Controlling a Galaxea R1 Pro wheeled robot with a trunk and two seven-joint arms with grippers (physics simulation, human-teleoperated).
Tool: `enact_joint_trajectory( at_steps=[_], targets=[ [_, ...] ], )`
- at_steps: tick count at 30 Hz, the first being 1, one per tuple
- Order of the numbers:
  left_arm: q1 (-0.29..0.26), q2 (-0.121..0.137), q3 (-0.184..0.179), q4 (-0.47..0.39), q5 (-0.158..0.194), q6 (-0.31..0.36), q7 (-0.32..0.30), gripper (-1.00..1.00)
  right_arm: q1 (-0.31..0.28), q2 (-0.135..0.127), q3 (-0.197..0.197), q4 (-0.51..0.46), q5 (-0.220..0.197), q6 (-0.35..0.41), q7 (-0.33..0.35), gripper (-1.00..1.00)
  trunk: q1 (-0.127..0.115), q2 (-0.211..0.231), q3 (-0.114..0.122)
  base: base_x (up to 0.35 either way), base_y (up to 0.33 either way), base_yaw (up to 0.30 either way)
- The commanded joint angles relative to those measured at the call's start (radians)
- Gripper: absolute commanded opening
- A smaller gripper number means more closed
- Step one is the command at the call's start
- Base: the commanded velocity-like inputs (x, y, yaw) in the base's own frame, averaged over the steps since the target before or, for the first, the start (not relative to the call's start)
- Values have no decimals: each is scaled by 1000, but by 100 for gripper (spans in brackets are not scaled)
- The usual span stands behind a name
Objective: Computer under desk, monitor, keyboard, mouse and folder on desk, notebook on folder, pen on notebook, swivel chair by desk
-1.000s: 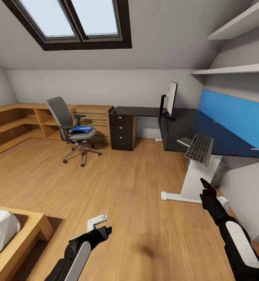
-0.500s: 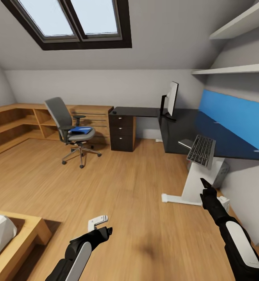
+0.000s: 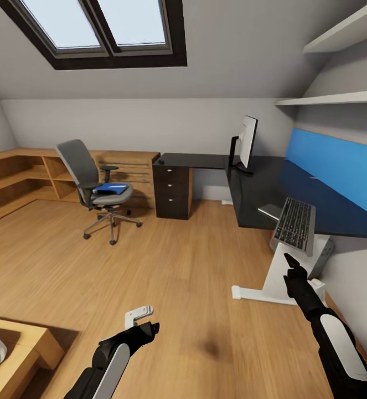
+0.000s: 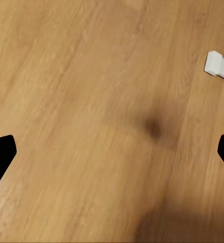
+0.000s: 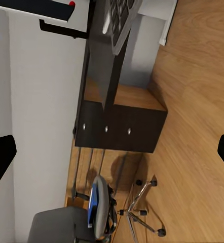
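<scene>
The bedroom is an attic room with a skylight and a light wood floor. The desk runs along the right wall, with the monitor upright at its far end. The keyboard lies tilted over the near desk edge, partly overhanging, with a thin grey item that may be the notebook just beside it. I see a pale box under the desk that may be the computer. The swivel chair stands well apart from the desk, near the low wooden cabinet, with the folder on its seat.

My left gripper hangs low over bare floor, jaws spread wide, holding nothing. My right gripper points up below the keyboard; the wrist view shows its finger tips far apart and empty.

Risks as I judge them:
- The keyboard looks unsteady; a knock from my right arm or the base could tip it to the floor.
- The chair is on castors; a clumsy reach for the folder could roll it away.
- The small dark object on the drawer unit may be the mouse; I cannot confirm it.
- I cannot pick out the pen.
</scene>
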Motion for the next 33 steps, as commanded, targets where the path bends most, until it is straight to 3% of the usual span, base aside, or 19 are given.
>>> enact_joint_trajectory(
  at_steps=[1,7,14,21,28,31,32,33],
  targets=[
    [-1,0,-1,-1,11,2,8,100,0,0,-2,-1,-8,5,-4,100,0,0,-1,58,0,0],
    [-1,0,-2,-1,11,2,5,100,0,-1,-4,-1,-7,4,-5,100,0,0,-1,22,0,0],
    [-1,0,-3,-1,11,2,9,100,0,-1,-17,0,-8,3,-8,100,-27,49,21,4,0,0],
    [-1,0,-3,-1,13,2,7,100,0,1,-73,2,-17,5,-8,100,-31,56,24,0,0,0],
    [-1,-1,-3,2,13,2,6,100,0,-2,-90,0,-47,7,-9,100,-31,56,24,0,0,0],
    [-1,-2,-3,3,13,2,6,100,0,-2,-117,0,-51,7,-9,100,-31,56,24,0,0,0],
    [-1,-2,-3,3,13,2,6,100,0,-3,-164,0,-54,9,-9,100,-31,56,24,0,0,0],
    [-1,-2,-3,3,13,2,6,100,0,-3,-169,0,-54,9,-9,100,-31,56,24,0,0,0]
  ],
)
